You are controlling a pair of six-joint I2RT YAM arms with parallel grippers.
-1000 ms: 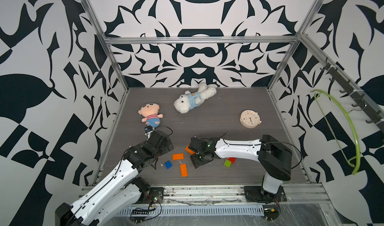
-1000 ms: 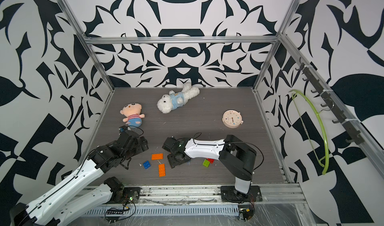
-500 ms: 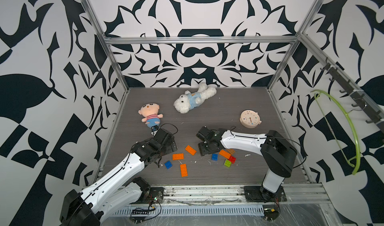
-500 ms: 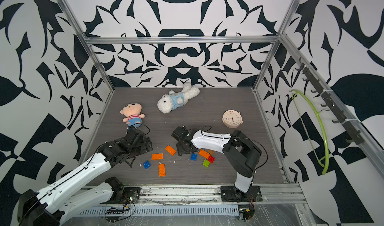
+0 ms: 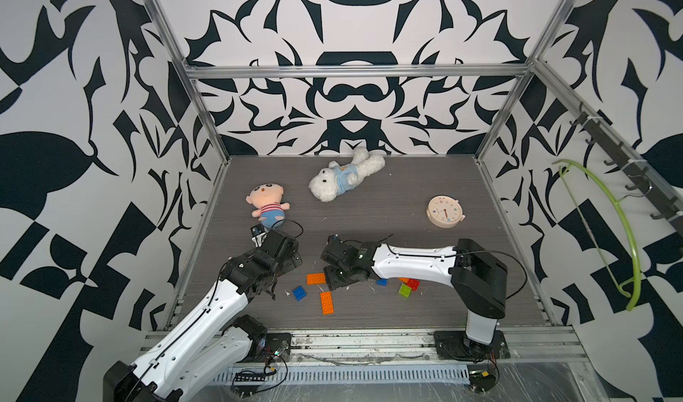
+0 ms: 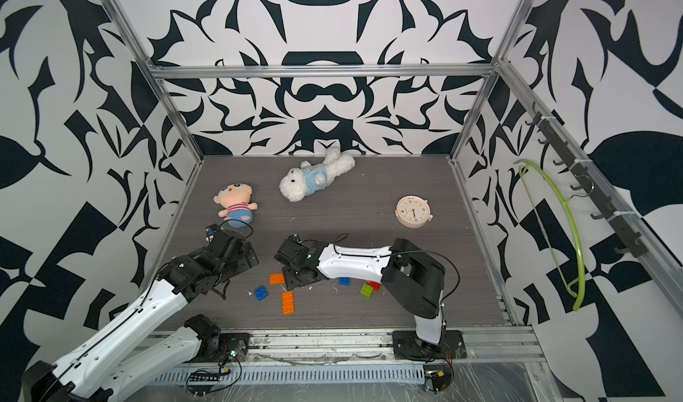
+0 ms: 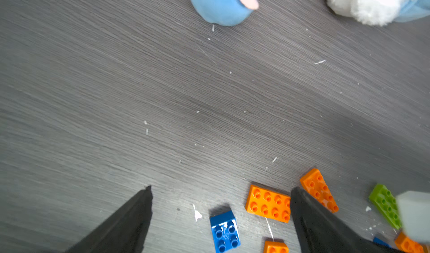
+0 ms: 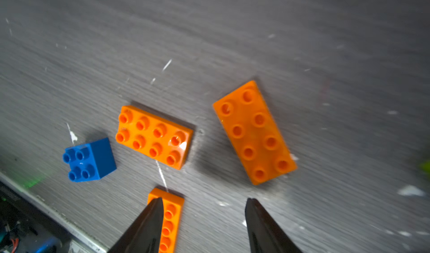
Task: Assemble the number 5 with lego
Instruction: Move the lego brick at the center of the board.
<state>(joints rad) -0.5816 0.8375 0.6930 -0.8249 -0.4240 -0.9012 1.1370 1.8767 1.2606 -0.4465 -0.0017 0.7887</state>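
Observation:
Loose lego lies near the front of the table. Both top views show an orange brick [image 5: 316,279] [image 6: 277,279], a blue square brick [image 5: 299,293] and a long orange brick [image 5: 327,302]. My right gripper [image 5: 332,281] [image 8: 203,201] hovers open just right of them, nothing between its fingers. In its wrist view a third orange brick [image 8: 254,133] lies ahead, and one fingertip [image 8: 157,205] overlaps the long orange brick [image 8: 168,217]. My left gripper [image 5: 290,261] [image 7: 221,190] is wide open and empty, above the blue brick [image 7: 224,231].
Under the right forearm lie a blue brick [image 5: 381,282], a green brick [image 5: 405,290] and a red brick [image 5: 413,285]. Farther back are a plush doll [image 5: 267,206], a white plush dog [image 5: 342,178] and a round beige clock [image 5: 445,211]. Metal rails edge the table.
My right gripper swung back left from the cluster on the right and now covers the third orange brick in the top views; its jaws narrowed slightly. The left arm drew back a little.

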